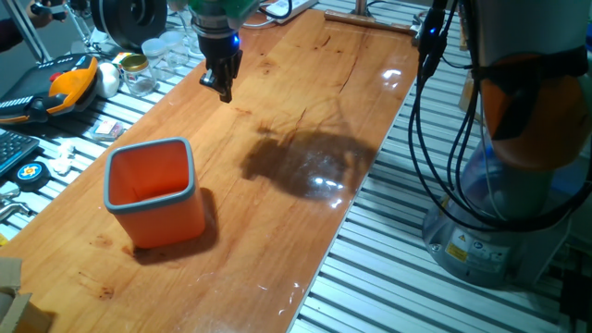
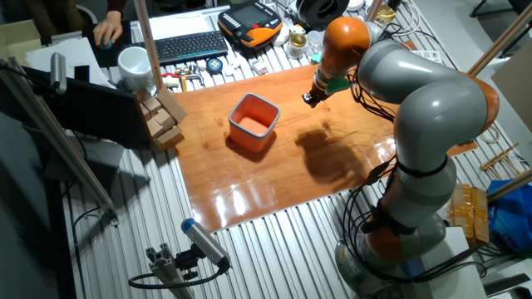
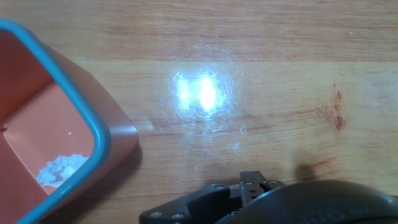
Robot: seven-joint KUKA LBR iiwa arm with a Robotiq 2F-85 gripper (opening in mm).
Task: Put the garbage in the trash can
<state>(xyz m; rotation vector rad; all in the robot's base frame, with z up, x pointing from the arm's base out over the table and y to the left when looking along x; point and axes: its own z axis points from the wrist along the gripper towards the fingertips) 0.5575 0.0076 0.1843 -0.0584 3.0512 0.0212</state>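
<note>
Black gripper (image 1: 223, 85) hangs above bare wood, fingers apparently together and empty, well apart from the trash can (image 1: 153, 191). Garbage (image 3: 60, 169) lies on the can's floor. Judged complete; retreat upward, clear of the rim.

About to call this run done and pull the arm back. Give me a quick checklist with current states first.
1. Garbage inside the trash can: ok, a white wad lies on its floor in the hand view.
2. Trash can upright on the table: ok.
3. Gripper clear of the trash can: ok, raised off to one side.
4. Gripper holding nothing: ok as far as visible, nothing between the fingers.
5. Jaws open or shut: shut.
</note>
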